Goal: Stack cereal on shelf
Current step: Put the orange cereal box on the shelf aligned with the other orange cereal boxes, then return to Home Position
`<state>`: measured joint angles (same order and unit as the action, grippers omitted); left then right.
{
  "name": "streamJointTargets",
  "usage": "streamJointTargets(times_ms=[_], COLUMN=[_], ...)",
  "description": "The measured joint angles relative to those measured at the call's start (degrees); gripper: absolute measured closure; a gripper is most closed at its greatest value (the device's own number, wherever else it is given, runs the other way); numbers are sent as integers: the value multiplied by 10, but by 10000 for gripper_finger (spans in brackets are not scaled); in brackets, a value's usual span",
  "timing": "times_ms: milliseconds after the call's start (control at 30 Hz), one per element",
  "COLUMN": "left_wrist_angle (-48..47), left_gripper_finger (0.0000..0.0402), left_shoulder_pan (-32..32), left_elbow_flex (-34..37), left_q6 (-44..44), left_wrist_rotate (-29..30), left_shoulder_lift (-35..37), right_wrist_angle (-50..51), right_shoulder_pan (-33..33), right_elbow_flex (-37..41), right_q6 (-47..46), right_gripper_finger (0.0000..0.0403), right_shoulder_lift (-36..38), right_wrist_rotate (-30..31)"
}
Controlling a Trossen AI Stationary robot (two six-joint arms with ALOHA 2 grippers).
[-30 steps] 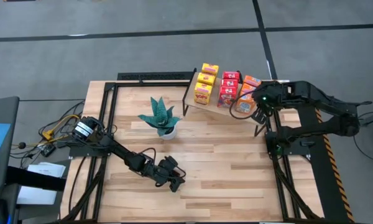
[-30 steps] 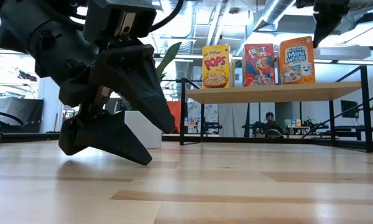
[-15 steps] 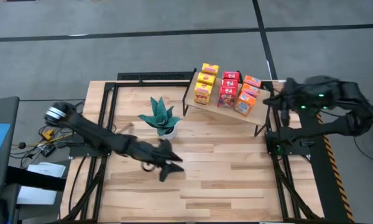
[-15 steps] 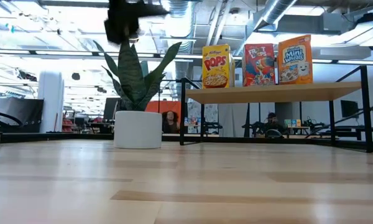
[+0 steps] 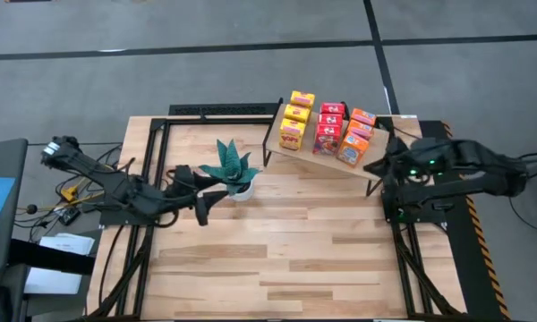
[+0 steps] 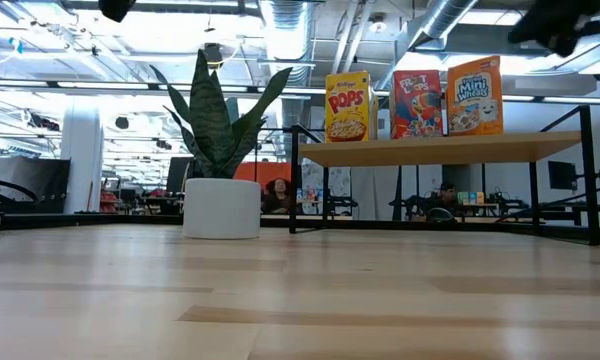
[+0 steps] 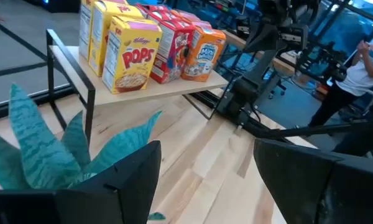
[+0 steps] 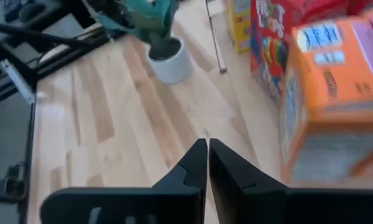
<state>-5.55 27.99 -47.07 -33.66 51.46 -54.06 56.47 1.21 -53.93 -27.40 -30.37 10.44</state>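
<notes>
wooden tabletop [image 5: 277,241] bears shelf [image 5: 327,150]; left end effector [image 7: 205,180] released, right end effector [image 8: 207,163] clenched empty.

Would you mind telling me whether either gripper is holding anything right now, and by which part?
Nothing is held. The right gripper is shut on nothing beside the shelf; the left gripper is open near the plant.

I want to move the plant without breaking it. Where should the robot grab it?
Probably the white pot, not the leaves. Its plain round wall stands upright on the table, and the spiky plant fans out above. Coming in low from the open front side, away from the shelf, looks safest.
</notes>
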Motion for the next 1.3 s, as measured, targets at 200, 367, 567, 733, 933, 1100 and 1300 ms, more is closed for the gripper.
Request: streamJointTargets(times_ms=[200, 367, 567, 733, 933, 1100, 1300], left_wrist_angle=[-29, -37, -53, -58, -66, -86, -84], left_gripper_finger=[152, 152, 152, 152, 152, 152, 152], left_shoulder_pan=[10, 9, 9, 9, 9, 9, 31], left_elbow_flex=[0, 0, 0, 0, 0, 0, 0], left_q6=[-18, -33, -39, -39, -37, -25, -7], left_wrist_rotate=[18, 25, 35, 49, 49, 48, 0], left_shoulder_lift=[-6, -21, -23, -23, -23, -23, -15], right_wrist_angle=[-25, -8, -1, 8, 22, -14, -144], right_shoulder_pan=[-14, -17, -14, -14, -14, -23, -76], right_elbow_flex=[22, 23, 23, 23, 23, 23, 23], right_q6=[4, 9, 18, 14, 4, 23, 68], right_gripper_finger=[363, 384, 386, 364, 369, 382, 375], right_shoulder_lift=[-23, -27, -26, -26, -27, -26, -24], right_wrist_rotate=[66, 130, 161, 206, 225, 172, 32])
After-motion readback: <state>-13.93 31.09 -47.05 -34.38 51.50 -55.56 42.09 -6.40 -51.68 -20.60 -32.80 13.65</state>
